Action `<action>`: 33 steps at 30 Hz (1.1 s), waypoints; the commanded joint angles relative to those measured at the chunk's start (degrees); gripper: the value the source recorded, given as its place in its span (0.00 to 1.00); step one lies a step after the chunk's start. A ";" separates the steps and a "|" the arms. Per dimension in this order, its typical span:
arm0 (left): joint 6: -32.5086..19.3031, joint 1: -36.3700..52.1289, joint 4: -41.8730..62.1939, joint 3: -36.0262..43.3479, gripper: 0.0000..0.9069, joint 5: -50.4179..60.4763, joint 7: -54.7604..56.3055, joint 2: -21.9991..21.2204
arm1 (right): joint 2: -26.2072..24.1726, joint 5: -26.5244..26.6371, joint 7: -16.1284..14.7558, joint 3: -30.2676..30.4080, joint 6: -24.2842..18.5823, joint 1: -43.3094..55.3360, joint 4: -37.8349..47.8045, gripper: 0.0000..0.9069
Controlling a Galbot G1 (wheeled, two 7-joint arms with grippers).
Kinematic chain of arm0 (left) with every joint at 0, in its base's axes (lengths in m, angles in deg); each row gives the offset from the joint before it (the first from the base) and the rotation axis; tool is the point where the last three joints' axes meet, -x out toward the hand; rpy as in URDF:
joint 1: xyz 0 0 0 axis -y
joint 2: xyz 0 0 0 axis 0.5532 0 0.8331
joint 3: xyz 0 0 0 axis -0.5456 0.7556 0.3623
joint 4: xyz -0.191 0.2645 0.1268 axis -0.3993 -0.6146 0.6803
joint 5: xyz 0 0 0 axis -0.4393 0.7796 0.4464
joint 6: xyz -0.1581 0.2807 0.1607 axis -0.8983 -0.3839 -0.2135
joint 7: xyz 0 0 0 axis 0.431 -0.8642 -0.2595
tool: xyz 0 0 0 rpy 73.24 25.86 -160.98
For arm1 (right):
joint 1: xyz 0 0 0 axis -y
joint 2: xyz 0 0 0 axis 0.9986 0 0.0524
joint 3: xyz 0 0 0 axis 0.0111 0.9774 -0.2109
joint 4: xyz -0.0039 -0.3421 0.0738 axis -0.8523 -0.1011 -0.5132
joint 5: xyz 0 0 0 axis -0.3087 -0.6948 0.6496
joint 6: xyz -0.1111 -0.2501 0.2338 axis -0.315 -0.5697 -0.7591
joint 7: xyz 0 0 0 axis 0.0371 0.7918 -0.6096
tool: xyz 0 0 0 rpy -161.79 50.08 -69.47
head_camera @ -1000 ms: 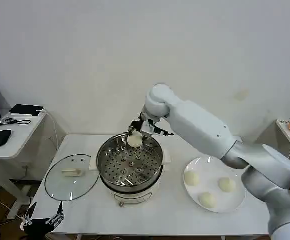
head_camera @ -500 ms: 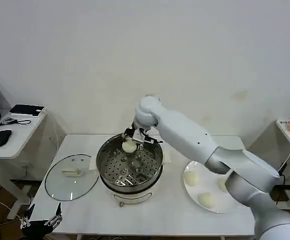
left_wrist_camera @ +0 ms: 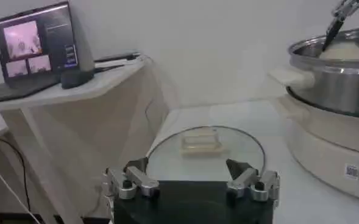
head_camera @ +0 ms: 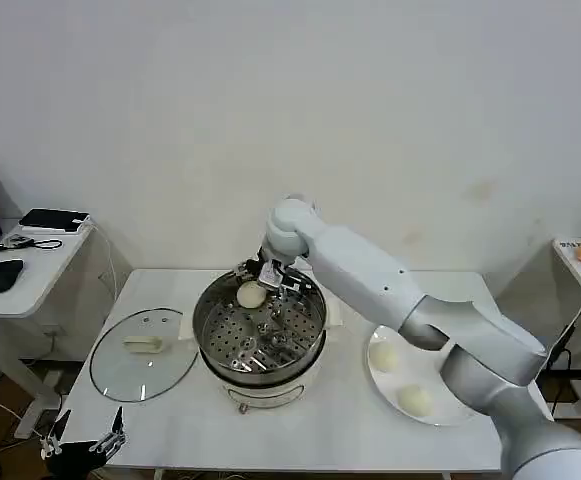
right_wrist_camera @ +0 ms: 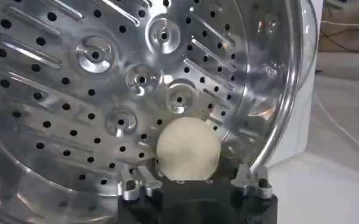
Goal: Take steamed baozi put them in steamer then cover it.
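Inside steamer (head_camera: 260, 330), baozi (head_camera: 251, 295) resting between open right claw (head_camera: 257, 287) fingers

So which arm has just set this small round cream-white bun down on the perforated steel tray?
The right. Its gripper has let go of the small round cream-white bun on the perforated steel tray; the left gripper hangs open, low beside the table.

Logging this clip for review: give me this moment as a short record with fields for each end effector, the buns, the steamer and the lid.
right end effector: over the steamer's far side, open around one baozi on the perforated tray
left end effector: open, parked low by the table's front-left corner
steamer: uncovered, table centre
other baozi: two visible on the white plate, robot's right
cover: flat on the table, left of the steamer
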 commanded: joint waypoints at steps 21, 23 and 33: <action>0.44 2.46 -0.36 -0.62 1.00 -0.75 -1.24 1.03 | -26.43 36.03 4.49 -5.93 19.32 5.18 -21.10 1.00; 0.34 2.95 -0.58 -0.61 1.00 -0.79 -1.72 1.16 | -28.35 37.08 5.49 -6.98 21.29 4.67 -21.24 1.00; 0.32 5.70 0.72 0.08 1.00 -1.28 -2.96 3.64 | -38.70 45.56 6.59 -4.57 39.17 1.65 -19.96 1.00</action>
